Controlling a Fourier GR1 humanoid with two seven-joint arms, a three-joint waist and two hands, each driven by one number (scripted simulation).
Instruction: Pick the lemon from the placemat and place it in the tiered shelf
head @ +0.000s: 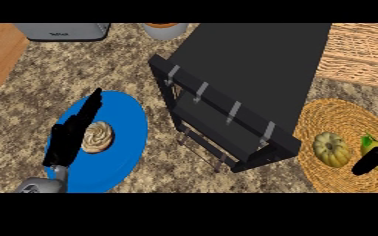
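Note:
A round woven placemat (pixel 328 112) lies at the right. On it sits a ribbed yellow fruit (pixel 332 149), and beside it at the view's edge a brighter yellow-green piece (pixel 368 141) that I take for the lemon, partly hidden. A black part of my right hand (pixel 364 164) comes in from the right edge just below that piece, touching or overlapping it. The black tiered shelf (pixel 247 75) stands in the middle, left of the mat. My left hand (pixel 70 135) is open, fingers straight, over the blue plate.
A blue plate (pixel 122 130) with a swirled pastry (pixel 97 137) lies at the left. A grey toaster (pixel 63 31) and a white pot (pixel 164 30) stand at the back. A woven wooden board (pixel 356 50) is at the back right.

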